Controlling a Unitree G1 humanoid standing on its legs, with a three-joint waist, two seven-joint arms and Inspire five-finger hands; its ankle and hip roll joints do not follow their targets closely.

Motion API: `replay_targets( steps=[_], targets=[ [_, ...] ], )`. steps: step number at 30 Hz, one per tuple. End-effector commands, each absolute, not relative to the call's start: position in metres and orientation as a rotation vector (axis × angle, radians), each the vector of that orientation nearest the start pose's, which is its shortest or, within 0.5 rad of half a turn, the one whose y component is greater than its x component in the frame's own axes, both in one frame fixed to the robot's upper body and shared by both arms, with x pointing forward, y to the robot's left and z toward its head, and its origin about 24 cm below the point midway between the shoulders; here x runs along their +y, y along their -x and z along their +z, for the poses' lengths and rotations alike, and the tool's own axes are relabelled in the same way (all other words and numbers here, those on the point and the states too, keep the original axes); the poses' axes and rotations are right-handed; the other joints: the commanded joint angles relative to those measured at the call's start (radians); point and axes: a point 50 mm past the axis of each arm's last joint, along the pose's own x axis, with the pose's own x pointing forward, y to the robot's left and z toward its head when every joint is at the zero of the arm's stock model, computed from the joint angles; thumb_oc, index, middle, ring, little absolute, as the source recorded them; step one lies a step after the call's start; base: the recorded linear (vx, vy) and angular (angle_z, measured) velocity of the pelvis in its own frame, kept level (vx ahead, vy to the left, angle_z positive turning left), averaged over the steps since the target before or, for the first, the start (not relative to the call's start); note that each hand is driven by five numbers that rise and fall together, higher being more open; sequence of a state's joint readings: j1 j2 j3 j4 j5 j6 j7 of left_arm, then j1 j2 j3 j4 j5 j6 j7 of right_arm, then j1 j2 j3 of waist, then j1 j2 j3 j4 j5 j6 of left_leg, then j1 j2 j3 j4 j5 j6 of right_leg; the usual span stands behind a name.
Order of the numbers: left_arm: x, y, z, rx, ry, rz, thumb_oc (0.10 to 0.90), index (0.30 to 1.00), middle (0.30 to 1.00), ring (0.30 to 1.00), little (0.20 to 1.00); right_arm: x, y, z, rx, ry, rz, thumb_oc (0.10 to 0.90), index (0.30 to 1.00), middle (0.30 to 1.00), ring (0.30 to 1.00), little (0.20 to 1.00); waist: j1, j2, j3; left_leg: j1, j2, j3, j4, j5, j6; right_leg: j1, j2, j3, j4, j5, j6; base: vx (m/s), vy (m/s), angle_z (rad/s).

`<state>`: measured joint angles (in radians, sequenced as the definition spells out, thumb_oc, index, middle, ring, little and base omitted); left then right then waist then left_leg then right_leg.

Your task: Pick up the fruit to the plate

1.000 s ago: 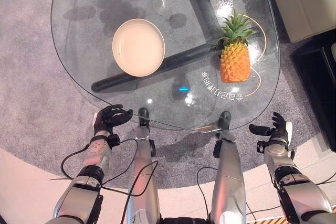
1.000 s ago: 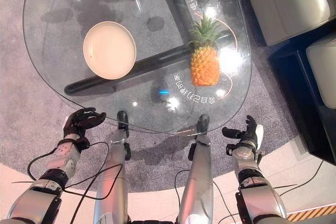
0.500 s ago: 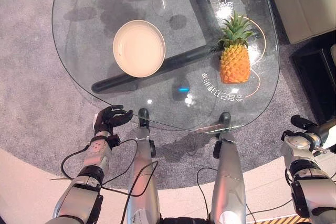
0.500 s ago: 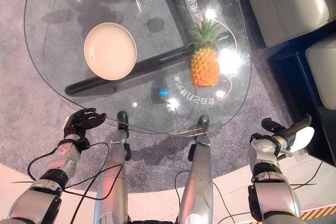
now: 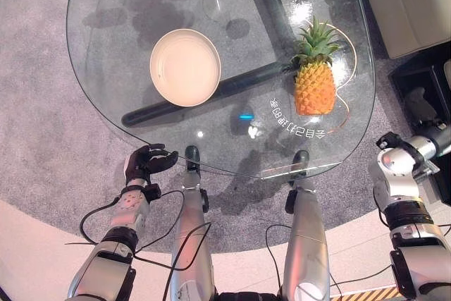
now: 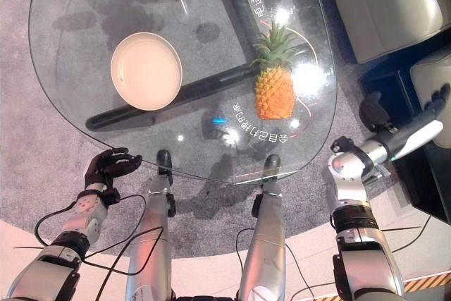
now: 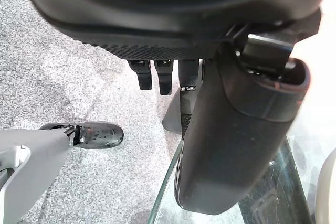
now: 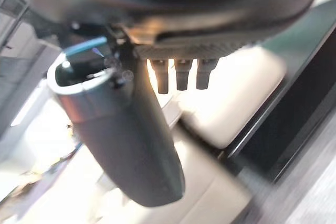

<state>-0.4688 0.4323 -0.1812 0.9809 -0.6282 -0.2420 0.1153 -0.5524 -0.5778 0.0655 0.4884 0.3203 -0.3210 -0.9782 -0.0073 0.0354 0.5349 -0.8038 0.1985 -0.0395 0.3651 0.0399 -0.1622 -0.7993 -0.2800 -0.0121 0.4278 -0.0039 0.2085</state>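
1. Left hand point(image 5: 144, 162): at the glass table's point(image 5: 106, 61) near edge, fingers loosely curled, grasping nothing.
2. Plate point(image 5: 185, 67): on the table's left half, bare.
3. Pineapple point(image 5: 314, 84): lying on its side on the table's right half, well apart from the plate.
4. Right hand point(image 6: 431, 106): off the table's right side, fingers extended, holding nothing.

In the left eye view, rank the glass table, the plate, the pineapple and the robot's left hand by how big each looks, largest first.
1. Glass table
2. Plate and pineapple: similar extent, the plate round, the pineapple long and narrow; unsure.
3. Left hand, smallest, though it seems nearer the camera.
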Motion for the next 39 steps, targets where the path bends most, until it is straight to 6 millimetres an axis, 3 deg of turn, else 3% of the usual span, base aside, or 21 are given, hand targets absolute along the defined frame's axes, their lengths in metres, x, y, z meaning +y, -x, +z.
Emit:
replay_targets(
  steps=[1, 9, 16, 39],
  targets=[
    [0.279, -0.293, -0.014, 0.299, 0.047, 0.387, 0.8, 0.9, 0.9, 0.9, 0.9, -0.263, -0.309, 0.203, -0.758, 0.168, -0.834, 0.8, 0.9, 0.9, 0.9, 0.9, -0.014, -0.026, -0.015, 0.008, -0.01, 0.043, 0.022, -0.033, 0.052, -0.027, -0.028, -0.065, -0.019, 0.053, -0.03, -0.01, 0.033, 0.0],
    [0.275, -0.287, -0.022, 0.303, 0.061, 0.379, 0.8, 0.9, 0.9, 0.9, 0.9, -0.218, -0.307, 0.222, -0.846, 0.343, -0.581, 0.8, 0.9, 0.9, 0.9, 0.9, -0.02, -0.023, -0.015, 0.017, -0.008, 0.059, 0.011, -0.023, 0.051, -0.026, -0.029, -0.058, -0.024, 0.052, -0.032, 0.0, 0.02, 0.0],
    [0.272, -0.285, -0.026, 0.308, 0.063, 0.372, 0.8, 0.9, 0.9, 0.9, 0.9, -0.2, -0.307, 0.226, -0.846, 0.375, -0.445, 0.8, 0.9, 0.9, 0.9, 0.9, -0.02, -0.021, -0.015, 0.028, -0.004, 0.067, 0.003, -0.018, 0.047, -0.02, -0.029, -0.058, -0.025, 0.05, -0.034, 0.01, 0.003, -0.03],
    [0.263, -0.285, -0.029, 0.317, 0.076, 0.358, 0.8, 0.9, 0.9, 0.9, 0.9, -0.182, -0.307, 0.21, -0.758, 0.353, -0.333, 0.8, 0.9, 0.9, 0.9, 0.9, -0.024, -0.015, -0.015, 0.035, -0.004, 0.083, -0.012, -0.005, 0.044, -0.025, -0.033, -0.057, -0.021, 0.052, -0.034, 0.0, 0.002, -0.01]
  ],
)
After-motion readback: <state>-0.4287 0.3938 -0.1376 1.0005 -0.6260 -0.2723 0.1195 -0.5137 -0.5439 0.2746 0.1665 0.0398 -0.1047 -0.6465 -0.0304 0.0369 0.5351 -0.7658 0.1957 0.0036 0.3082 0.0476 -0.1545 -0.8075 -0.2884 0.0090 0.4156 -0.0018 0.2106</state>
